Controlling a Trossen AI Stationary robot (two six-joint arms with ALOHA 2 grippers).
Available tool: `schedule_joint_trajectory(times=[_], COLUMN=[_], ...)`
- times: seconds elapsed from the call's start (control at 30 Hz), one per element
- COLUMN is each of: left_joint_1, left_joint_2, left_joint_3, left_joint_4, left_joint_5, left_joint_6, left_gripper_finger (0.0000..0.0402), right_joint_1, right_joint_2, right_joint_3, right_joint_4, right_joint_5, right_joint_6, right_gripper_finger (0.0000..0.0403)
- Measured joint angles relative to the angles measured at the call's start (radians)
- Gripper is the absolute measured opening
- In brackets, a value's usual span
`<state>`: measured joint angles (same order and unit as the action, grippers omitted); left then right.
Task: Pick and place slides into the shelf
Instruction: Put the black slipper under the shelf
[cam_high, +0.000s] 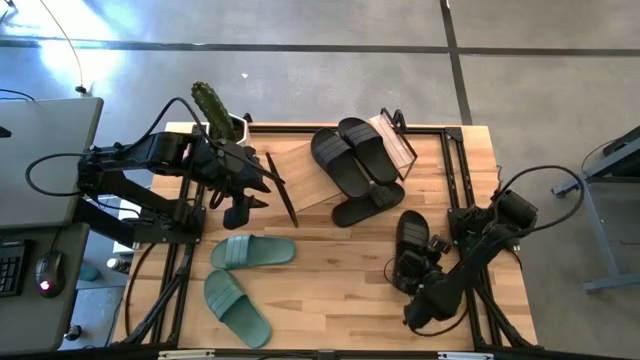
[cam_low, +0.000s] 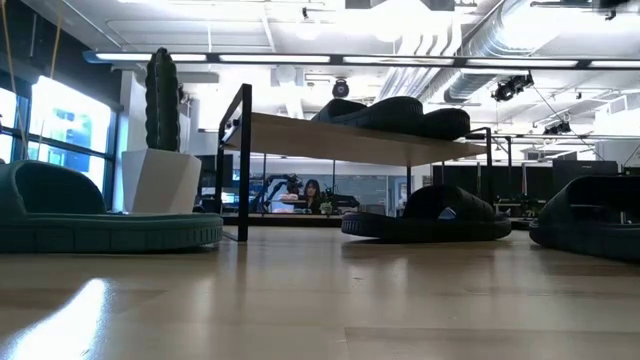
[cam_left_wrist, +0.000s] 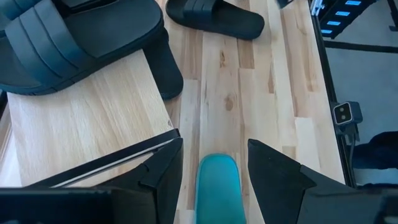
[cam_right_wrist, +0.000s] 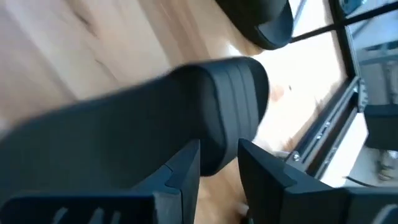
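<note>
Jaws: right gripper (cam_high: 413, 262) narrow, empty, above black slide (cam_right_wrist: 143, 124) near table's right edge; left gripper (cam_high: 240, 208) wide, empty, arm stretched over shelf (cam_high: 310, 175) w/ two black slides (cam_high: 352, 155) on top.

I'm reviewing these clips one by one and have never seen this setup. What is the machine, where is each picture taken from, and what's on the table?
It is two dark robot arms at a wooden table. One picture looks straight down, one looks level across the tabletop, and two come from cameras on the wrists. The shelf already carries two black slides; a third lies beside it. Two green slides wait near the front, and a cactus pot stands at the back. The left gripper hangs open above one green slide. The right gripper has its fingers above the last black slide; they are not clamped on it.
</note>
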<state>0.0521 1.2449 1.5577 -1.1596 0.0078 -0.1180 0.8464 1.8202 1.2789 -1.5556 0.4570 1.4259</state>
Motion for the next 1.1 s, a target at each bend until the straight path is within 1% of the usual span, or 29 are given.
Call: schedule_joint_trajectory(times=[0.1,0.23,0.3,0.37,0.47,0.57,0.67,0.8,0.9,1.0,1.1], left_joint_1=[0.0,0.0,0.0,0.0,0.0,0.0,0.0,0.0,0.0,0.0,0.0], left_joint_2=[0.0,0.0,0.0,0.0,0.0,0.0,0.0,0.0,0.0,0.0,0.0], left_joint_3=[0.0,0.0,0.0,0.0,0.0,0.0,0.0,0.0,0.0,0.0,0.0], left_joint_4=[-0.012,-0.026,-0.026,-0.026,-0.026,-0.026,-0.026,-0.032,-0.041,-0.043,-0.048], left_joint_5=[0.0,0.017,0.038,0.055,0.064,0.063,0.063,0.063,0.063,0.063,0.063], left_joint_6=[0.027,0.058,0.074,0.089,0.098,0.099,0.093,0.088,0.082,0.08,0.087], left_gripper_finger=[0.0165,0.0165,0.0165,0.0165,0.0165,0.0165,0.0165,0.0165,0.0165,0.0165,0.0165], right_joint_1=[-0.001,-0.038,-0.068,-0.099,-0.151,-0.22,-0.294,-0.382,-0.419,-0.44,-0.45], right_joint_2=[-0.001,-0.001,-0.001,-0.001,-0.001,-0.003,-0.003,-0.003,-0.003,-0.002,-0.002], right_joint_3=[0.104,0.263,0.342,0.419,0.506,0.549,0.521,0.423,0.338,0.243,0.138], right_joint_4=[-0.017,-0.014,-0.017,-0.015,-0.014,-0.014,-0.014,-0.008,0.023,0.108,0.249], right_joint_5=[0.028,0.065,0.068,0.096,0.166,0.189,0.188,0.165,0.162,0.173,0.168], right_joint_6=[0.017,0.017,0.062,0.098,0.146,0.132,0.109,0.12,0.132,0.215,0.261], right_gripper_finger=[0.0099,0.0099,0.0099,0.0099,0.0099,0.0099,0.0099,0.0099,0.0099,0.0099,0.0099])
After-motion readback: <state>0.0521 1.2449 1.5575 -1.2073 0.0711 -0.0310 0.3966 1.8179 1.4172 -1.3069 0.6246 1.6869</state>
